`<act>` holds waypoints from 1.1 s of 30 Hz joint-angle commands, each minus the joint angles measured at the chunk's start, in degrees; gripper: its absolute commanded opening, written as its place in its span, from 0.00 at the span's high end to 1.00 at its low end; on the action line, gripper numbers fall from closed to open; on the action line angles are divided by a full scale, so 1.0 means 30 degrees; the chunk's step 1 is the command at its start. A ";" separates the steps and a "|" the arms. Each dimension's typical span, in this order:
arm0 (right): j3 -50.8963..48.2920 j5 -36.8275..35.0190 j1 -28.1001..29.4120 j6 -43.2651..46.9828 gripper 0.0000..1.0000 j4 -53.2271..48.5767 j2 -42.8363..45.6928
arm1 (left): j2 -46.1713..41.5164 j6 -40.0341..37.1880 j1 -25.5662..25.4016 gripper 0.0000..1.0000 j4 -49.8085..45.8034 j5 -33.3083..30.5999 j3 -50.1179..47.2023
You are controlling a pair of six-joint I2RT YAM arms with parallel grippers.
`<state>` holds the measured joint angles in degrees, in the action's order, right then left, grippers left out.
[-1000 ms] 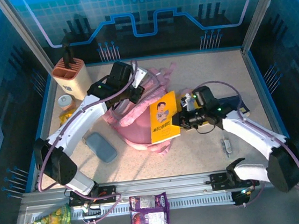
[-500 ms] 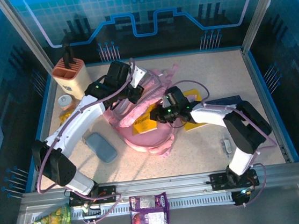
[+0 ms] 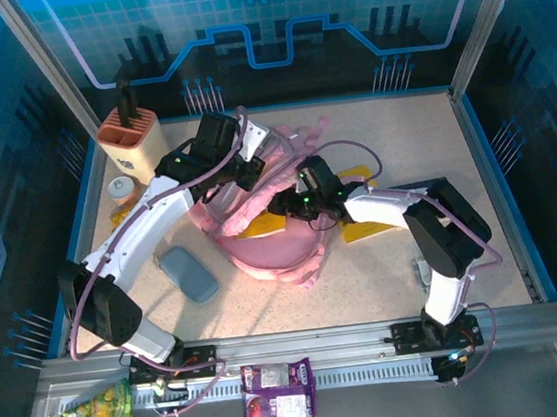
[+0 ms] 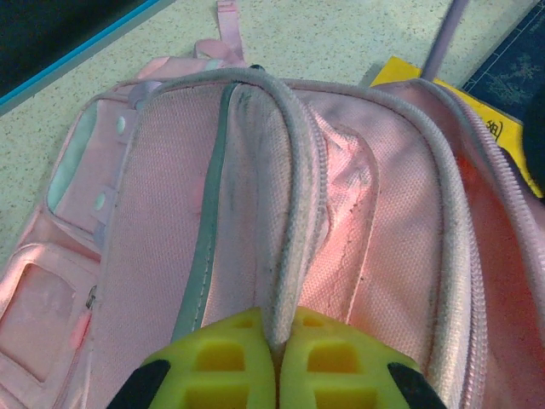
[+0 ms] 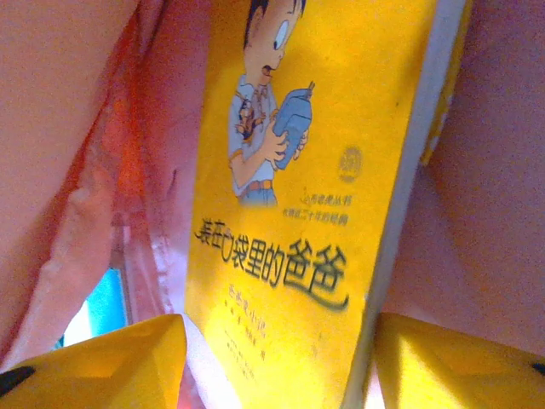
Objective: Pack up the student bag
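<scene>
Yellow told me the story. 1 second before, the yellow book [image 3: 261,229] had stood upright in the right gripper [image 3: 283,205], over the student bag [image 3: 264,255]. Now it lay slanted inside the bag's open mouth. In the right wrist view, that gripper's fingers [image 5: 94,358] had spread to either side of the book's cover [image 5: 306,213] with pink lining all round, so I judged the book released and 1 item packed.

The left gripper [image 3: 255,176] had not moved. Its fingers [image 4: 230,358] were pressed together on the bag's zip rim [image 4: 294,213], holding the mouth open.

The bag sat mid-tabletop [image 3: 386,267], between the 2 arms, and I could see nothing else inside it. A grey-blue case [image 3: 187,274] lay outside, just left of it. At the back left, an orange holder [image 3: 130,140] held 1 dark upright tool.
</scene>
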<state>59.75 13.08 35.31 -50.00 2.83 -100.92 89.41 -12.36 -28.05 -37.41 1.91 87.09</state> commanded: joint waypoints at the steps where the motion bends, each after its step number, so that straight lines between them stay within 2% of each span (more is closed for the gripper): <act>1: -0.0522 -0.2623 0.0523 0.1154 0.38 -0.3250 0.2257 | -0.0781 0.0109 0.0108 1.00 0.1915 0.1010 0.0693; 3: -0.0874 -0.3503 0.1078 0.1190 0.39 -0.4446 0.3064 | -0.0842 0.0135 0.0168 1.00 0.2211 0.1047 0.0366; 5: -0.1354 -0.3343 0.1663 0.0913 0.42 -0.4334 0.3357 | -0.0804 0.0194 0.0224 1.00 0.2273 0.1138 0.0297; 12: -0.1464 -0.2986 0.3370 -0.0369 0.65 -0.2703 0.1475 | -0.0681 0.0268 0.0276 1.00 0.2331 0.1246 0.0324; 16: -0.0934 -0.3426 0.3464 0.0009 0.76 -0.1182 0.0270 | -0.0608 0.0304 0.0270 1.00 0.2158 0.1327 0.0470; 20: -0.0554 -0.5618 0.3140 0.0468 0.84 -0.0816 0.0009 | -0.0666 0.0231 0.0364 1.00 0.2108 0.1527 0.0295; 24: -0.0085 -0.6970 0.2033 0.0471 0.87 -0.1132 0.0106 | -0.0556 0.0254 0.0525 1.00 0.1813 0.1583 0.0260; 28: -0.0119 -0.7083 0.1321 0.1304 0.87 -0.1355 0.0777 | -0.0602 -0.0033 0.0692 1.00 0.1499 0.1738 0.0077; 33: -0.0817 -0.4804 0.1347 0.1953 0.85 -0.1969 0.2498 | -0.0662 -0.0015 0.1104 1.00 0.1161 0.1678 -0.0065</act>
<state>57.91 -4.32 39.09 -46.35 -2.37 -98.50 89.41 -12.01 -25.71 -37.10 4.95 86.96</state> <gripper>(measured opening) 0.140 0.058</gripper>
